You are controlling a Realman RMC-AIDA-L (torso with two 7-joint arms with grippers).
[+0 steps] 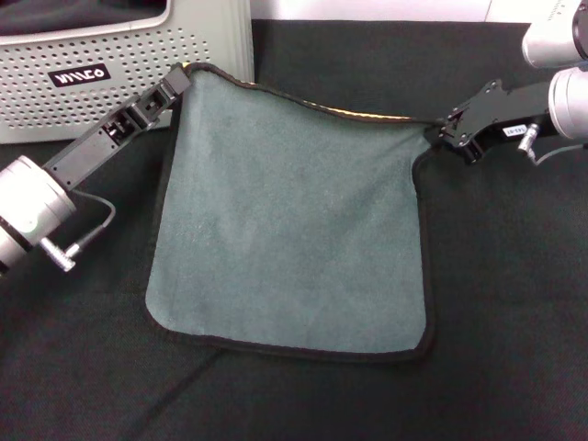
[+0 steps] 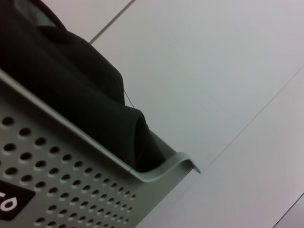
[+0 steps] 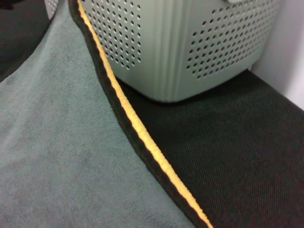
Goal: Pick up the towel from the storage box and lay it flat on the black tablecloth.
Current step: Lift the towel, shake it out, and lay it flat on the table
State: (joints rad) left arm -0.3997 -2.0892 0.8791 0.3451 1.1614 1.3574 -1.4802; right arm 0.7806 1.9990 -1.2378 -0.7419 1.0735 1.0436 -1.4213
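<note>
The towel [image 1: 289, 230] is spread grey-green side up on the black tablecloth [image 1: 514, 303]. Its near edge lies on the cloth. Its far edge sags slightly between my two grippers and shows a thin yellow-orange line. My left gripper [image 1: 180, 79] is shut on the far left corner, right beside the storage box [image 1: 110, 64]. My right gripper [image 1: 441, 130] is shut on the far right corner. The right wrist view shows the towel [image 3: 57, 142] with its black and yellow edge, the box [image 3: 180, 42] and the tablecloth [image 3: 237, 156].
The storage box stands at the far left of the table. The left wrist view shows its perforated wall [image 2: 71, 180] and rim, with dark fabric [image 2: 71, 95] inside. A white wall lies behind it.
</note>
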